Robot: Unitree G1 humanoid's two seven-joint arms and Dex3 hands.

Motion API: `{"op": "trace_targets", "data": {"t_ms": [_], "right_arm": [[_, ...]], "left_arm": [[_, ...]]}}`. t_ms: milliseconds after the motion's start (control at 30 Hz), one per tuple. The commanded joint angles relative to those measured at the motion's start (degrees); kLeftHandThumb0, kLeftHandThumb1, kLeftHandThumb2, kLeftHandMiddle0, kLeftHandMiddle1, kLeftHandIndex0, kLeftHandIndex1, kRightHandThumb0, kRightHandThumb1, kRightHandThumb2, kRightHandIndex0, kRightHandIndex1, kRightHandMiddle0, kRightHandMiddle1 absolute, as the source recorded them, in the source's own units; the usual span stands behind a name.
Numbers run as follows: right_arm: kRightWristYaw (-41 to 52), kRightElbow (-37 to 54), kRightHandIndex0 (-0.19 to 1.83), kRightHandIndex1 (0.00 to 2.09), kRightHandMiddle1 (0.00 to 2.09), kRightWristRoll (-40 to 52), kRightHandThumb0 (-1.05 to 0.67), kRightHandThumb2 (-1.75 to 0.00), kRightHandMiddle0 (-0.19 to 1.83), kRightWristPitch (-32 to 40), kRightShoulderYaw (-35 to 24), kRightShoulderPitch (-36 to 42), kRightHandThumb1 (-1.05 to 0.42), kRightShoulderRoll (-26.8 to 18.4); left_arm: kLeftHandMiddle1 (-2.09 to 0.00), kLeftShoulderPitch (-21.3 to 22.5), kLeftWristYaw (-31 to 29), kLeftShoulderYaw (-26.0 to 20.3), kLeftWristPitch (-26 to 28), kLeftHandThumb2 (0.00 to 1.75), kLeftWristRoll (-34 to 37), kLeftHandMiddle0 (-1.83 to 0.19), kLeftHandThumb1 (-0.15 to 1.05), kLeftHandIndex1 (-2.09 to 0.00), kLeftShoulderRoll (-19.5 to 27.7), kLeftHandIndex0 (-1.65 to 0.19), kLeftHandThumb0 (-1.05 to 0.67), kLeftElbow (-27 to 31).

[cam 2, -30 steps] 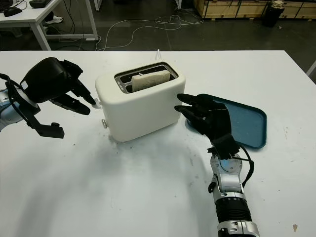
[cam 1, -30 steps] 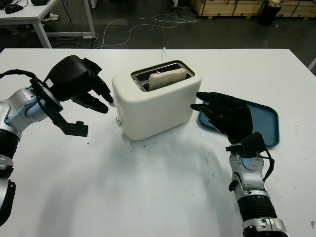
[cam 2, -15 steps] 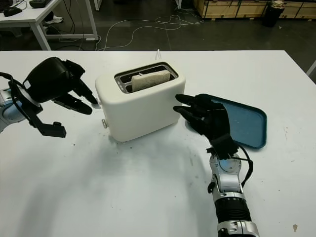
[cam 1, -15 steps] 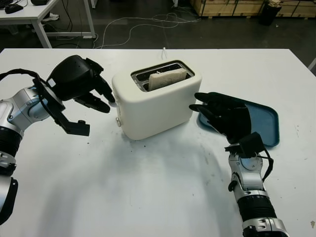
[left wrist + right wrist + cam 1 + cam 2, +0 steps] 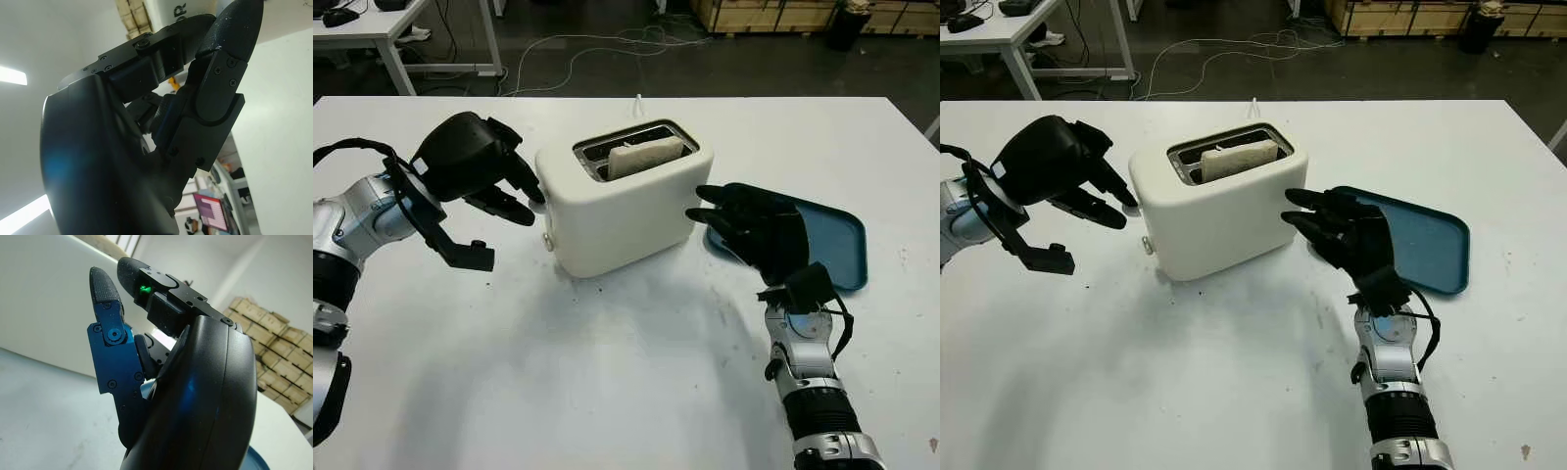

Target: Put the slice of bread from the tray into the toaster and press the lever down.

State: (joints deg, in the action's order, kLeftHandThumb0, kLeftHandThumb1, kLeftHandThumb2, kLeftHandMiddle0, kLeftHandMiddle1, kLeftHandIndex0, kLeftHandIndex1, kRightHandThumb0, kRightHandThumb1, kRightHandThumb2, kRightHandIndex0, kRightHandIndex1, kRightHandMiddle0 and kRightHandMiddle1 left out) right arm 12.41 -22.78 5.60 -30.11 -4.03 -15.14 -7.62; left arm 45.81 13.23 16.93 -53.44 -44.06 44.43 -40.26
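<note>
Already bread (image 5: 644, 157) inside toaster (image 5: 622, 206)

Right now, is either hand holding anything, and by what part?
Nothing is held. The left hand is at the toaster's lever end, the right hand beside its other end.

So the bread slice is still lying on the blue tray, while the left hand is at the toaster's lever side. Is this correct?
Not quite. The bread slice is already standing in a slot of the toaster, as the left eye view shows; the blue tray holds nothing. The left hand is indeed at the lever side.
</note>
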Motion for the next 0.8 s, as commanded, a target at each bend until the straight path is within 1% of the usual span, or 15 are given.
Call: {"op": "trace_targets", "data": {"t_ms": [0, 133, 400, 433, 500, 533, 567, 600, 667, 700, 767], "right_arm": [[0.0, 1.1, 1.14, 0.1, 0.0, 0.0, -0.49, -0.07, 1.1, 0.7, -0.1, 0.5, -0.92, 0.1], [0.0, 1.6, 1.14, 0.1, 0.0, -0.2, -0.49, -0.07, 1.1, 1.1, -0.1, 0.7, -0.92, -0.3], [0.2, 2.5, 1.14, 0.09, 0.0, 0.0, -0.5, -0.08, 1.1, 1.4, -0.1, 1.1, -0.92, -0.4], [0.2, 2.4, 1.14, 0.09, 0.0, 0.1, -0.5, -0.07, 1.1, 1.3, -0.1, 1.1, -0.92, -0.4], [0.0, 2.1, 1.14, 0.1, 0.0, -0.3, -0.51, -0.07, 1.11, 0.7, -0.2, 1.1, -0.92, -0.5], [0.0, 2.0, 1.14, 0.1, 0.01, -0.5, -0.51, -0.07, 1.11, 0.5, -0.2, 1.1, -0.92, -0.6], [0.0, 2.1, 1.14, 0.09, 0.0, -0.5, -0.51, -0.07, 1.11, 0.7, -0.2, 1.2, -0.92, -0.6], [0.1, 2.2, 1.14, 0.09, 0.01, -0.4, -0.51, -0.07, 1.11, 0.8, -0.2, 1.3, -0.92, -0.6], [0.1, 2.5, 1.14, 0.09, 0.01, -0.2, -0.51, -0.07, 1.11, 1.3, -0.2, 1.5, -0.92, -0.7], [0.1, 2.6, 1.13, 0.09, 0.01, -0.2, -0.51, -0.07, 1.11, 1.5, -0.2, 1.6, -0.92, -0.7], [0.3, 2.7, 1.13, 0.09, 0.01, 0.0, -0.51, -0.07, 1.11, 1.6, -0.2, 1.8, -0.92, -0.7]], "left_arm": [[-1.65, 0.8, 0.6, 1.3, 0.1, 0.0, -1.9, -1.01, 0.78, 0.0, -0.4, -1.47, -0.9, -0.9], [-1.64, 1.0, 2.2, 2.5, 0.2, 0.0, -3.7, -1.01, 0.78, 0.0, -0.6, -1.47, -0.89, -2.1], [-1.56, -0.3, 4.3, 4.3, 0.4, 0.0, -4.5, -1.04, 0.76, 0.0, -1.5, -1.47, -0.91, -3.7], [-1.56, -0.5, 6.0, 5.1, 1.2, 0.0, -6.5, -1.04, 0.76, 0.0, -1.3, -1.47, -0.9, -3.2], [-1.55, -1.0, 14.0, 8.4, 5.5, 0.01, -14.5, -1.01, 0.77, 0.0, -0.9, -1.46, -0.86, -1.6], [-1.51, -1.1, 17.0, 9.7, 7.2, 0.01, -17.1, -1.01, 0.77, 0.0, -1.1, -1.46, -0.84, -1.6], [-1.47, -1.5, 19.7, 11.3, 8.9, 0.0, -19.1, -1.01, 0.76, 0.0, -2.0, -1.46, -0.83, -2.8], [-1.41, -1.8, 21.3, 12.5, 9.9, 0.0, -20.1, -1.01, 0.74, -0.01, -2.8, -1.46, -0.83, -4.0], [-1.36, -2.5, 23.5, 14.9, 12.0, 0.0, -21.1, -1.01, 0.73, 0.0, -4.8, -1.46, -0.82, -6.9], [-1.42, -2.9, 23.8, 16.0, 12.9, 0.0, -21.0, -1.02, 0.71, 0.0, -5.9, -1.46, -0.81, -8.2], [-1.46, -4.2, 23.9, 18.0, 14.8, 0.0, -20.7, -1.02, 0.7, 0.0, -8.0, -1.45, -0.8, -10.0]]}}
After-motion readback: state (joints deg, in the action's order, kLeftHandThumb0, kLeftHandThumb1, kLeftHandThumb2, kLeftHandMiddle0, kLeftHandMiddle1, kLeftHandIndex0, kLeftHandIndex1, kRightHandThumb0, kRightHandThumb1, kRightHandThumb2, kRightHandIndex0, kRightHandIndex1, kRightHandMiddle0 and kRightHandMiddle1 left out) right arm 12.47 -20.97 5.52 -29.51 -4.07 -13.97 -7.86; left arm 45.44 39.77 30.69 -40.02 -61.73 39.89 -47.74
